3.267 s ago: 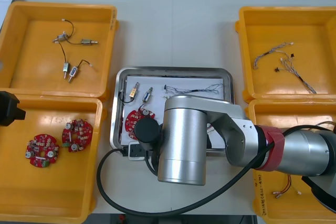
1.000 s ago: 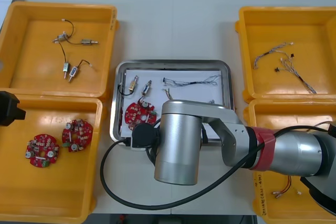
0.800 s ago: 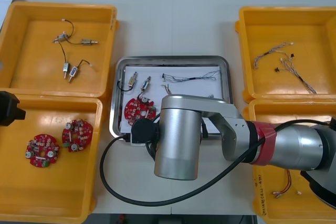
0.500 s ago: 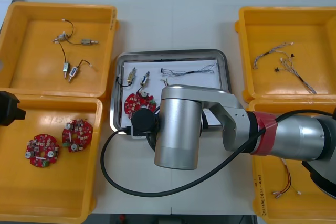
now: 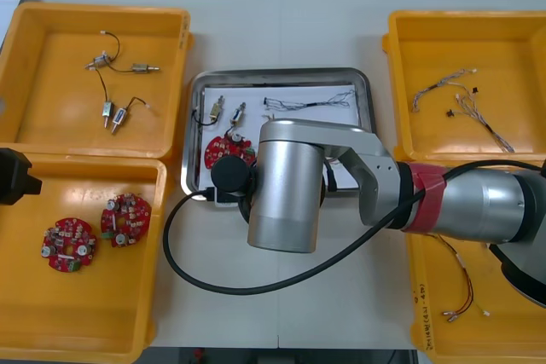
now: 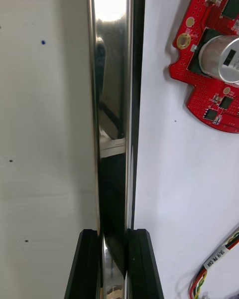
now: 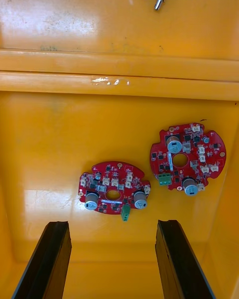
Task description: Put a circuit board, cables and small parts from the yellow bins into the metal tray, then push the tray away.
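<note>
Pinching the Tray Rim

The right gripper clamps the metal tray by its rim. One black finger is on the table side, the other on the white inner side. The tray sits mid-table between the yellow bins. In it lie a red circuit board, two small metal parts, a thin cable and, close to the fingers, a red and yellow cable. The left gripper hangs with its fingers spread wide over the near left bin, above two more boards.
</note>
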Tool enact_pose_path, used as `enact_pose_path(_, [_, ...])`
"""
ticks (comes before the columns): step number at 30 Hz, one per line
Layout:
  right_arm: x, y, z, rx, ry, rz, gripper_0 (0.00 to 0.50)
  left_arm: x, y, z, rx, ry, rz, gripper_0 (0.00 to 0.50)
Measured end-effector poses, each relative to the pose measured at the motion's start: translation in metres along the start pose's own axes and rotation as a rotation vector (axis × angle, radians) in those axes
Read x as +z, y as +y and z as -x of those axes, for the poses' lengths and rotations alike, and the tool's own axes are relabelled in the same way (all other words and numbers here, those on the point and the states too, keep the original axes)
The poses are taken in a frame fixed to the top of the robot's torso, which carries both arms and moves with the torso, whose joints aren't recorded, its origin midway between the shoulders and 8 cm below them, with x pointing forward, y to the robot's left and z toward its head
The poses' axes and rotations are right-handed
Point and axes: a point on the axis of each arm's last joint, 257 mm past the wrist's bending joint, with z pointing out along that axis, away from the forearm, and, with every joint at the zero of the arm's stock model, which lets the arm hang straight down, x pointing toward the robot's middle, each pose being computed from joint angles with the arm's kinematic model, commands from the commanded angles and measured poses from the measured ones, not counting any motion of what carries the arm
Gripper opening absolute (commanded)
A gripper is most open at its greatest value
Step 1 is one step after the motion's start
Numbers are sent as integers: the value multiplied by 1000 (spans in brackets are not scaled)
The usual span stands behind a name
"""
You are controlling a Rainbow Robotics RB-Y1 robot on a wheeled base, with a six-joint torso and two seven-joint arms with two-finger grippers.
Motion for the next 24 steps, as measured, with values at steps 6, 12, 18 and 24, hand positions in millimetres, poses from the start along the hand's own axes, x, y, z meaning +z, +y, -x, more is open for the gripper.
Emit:
enact_pose_path(6, [3, -14, -1, 11, 4, -19, 0, 0, 0, 0, 0, 0, 0, 500])
enact_pose_path(12, [7, -29, -3, 15, 14, -39, 0, 0, 0, 0, 0, 0, 0, 500])
enact_pose_path(18, [12, -46, -8, 1, 32, -59, 0, 0, 0, 0, 0, 0, 0, 500])
enact_pose_path(24, [15, -67, -16, 8, 63, -83, 0, 0, 0, 0, 0, 0, 0, 500])
